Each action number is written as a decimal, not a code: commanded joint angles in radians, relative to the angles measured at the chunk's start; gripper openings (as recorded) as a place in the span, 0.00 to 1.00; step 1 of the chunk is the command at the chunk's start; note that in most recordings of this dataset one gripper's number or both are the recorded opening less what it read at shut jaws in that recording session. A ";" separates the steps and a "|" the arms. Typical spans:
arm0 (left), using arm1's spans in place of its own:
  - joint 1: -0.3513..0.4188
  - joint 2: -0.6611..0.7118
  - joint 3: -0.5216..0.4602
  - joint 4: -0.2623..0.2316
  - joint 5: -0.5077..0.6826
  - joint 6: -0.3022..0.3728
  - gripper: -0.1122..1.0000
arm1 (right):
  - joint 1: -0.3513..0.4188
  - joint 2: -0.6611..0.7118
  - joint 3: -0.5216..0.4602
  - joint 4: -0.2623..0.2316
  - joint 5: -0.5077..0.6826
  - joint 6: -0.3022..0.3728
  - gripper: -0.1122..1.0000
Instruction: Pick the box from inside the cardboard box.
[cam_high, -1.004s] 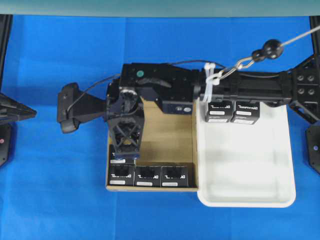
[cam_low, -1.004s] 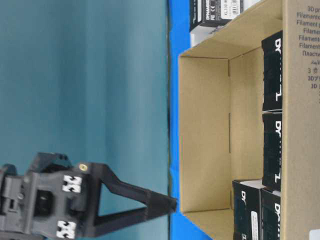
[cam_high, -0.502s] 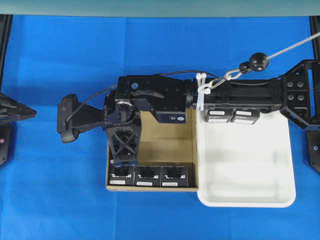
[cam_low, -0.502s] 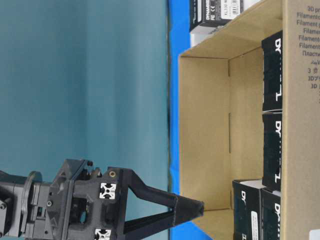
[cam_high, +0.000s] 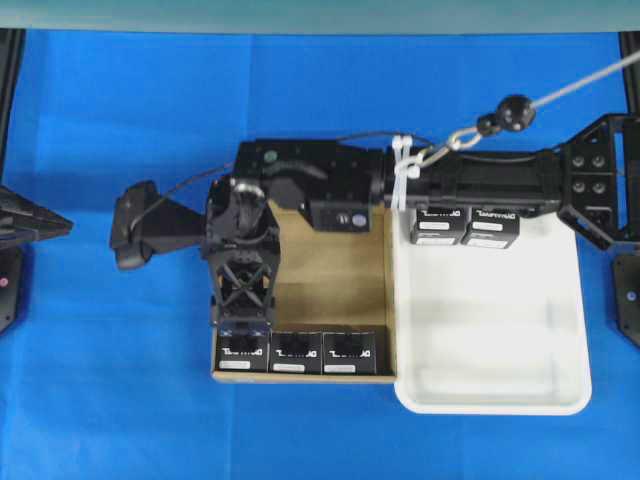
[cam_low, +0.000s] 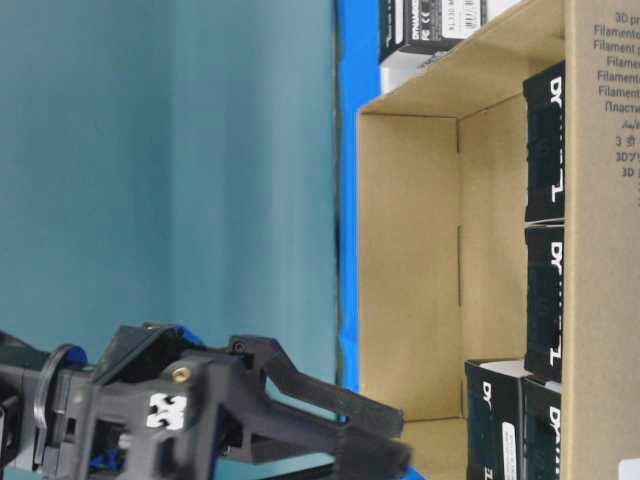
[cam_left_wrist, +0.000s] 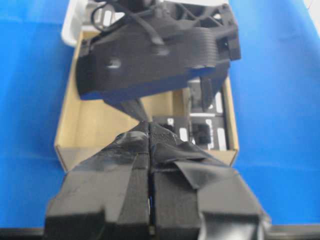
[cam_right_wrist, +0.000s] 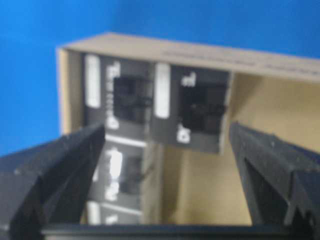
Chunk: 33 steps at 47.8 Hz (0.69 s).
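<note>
The brown cardboard box holds a front row of three black boxes with white lettering. My right gripper reaches across into its left front corner and stands open, holding nothing. In the right wrist view the gripper has its fingers spread wide, and a blurred black box lies just inside the left one, behind two others. The table-level view shows the open gripper at the carton's mouth. My left gripper is shut and empty, parked at the far left.
A white plastic tray touches the carton's right side, with two black boxes at its far end under the right arm. A cable and hook hang over that arm. Blue cloth surrounds everything.
My right gripper has gone from shut to wide open. It has moved toward the carton's left front corner and now covers the box behind the front row. The left arm is unchanged.
</note>
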 joint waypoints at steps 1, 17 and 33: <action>0.002 0.008 -0.026 0.002 -0.006 -0.002 0.04 | -0.023 -0.002 -0.003 0.031 -0.005 0.003 0.99; 0.002 0.009 -0.025 0.003 -0.006 -0.002 0.04 | -0.008 0.031 0.026 0.038 -0.048 -0.002 0.99; 0.002 0.011 -0.025 0.003 -0.006 -0.003 0.04 | 0.003 0.034 0.089 0.031 -0.129 -0.002 0.99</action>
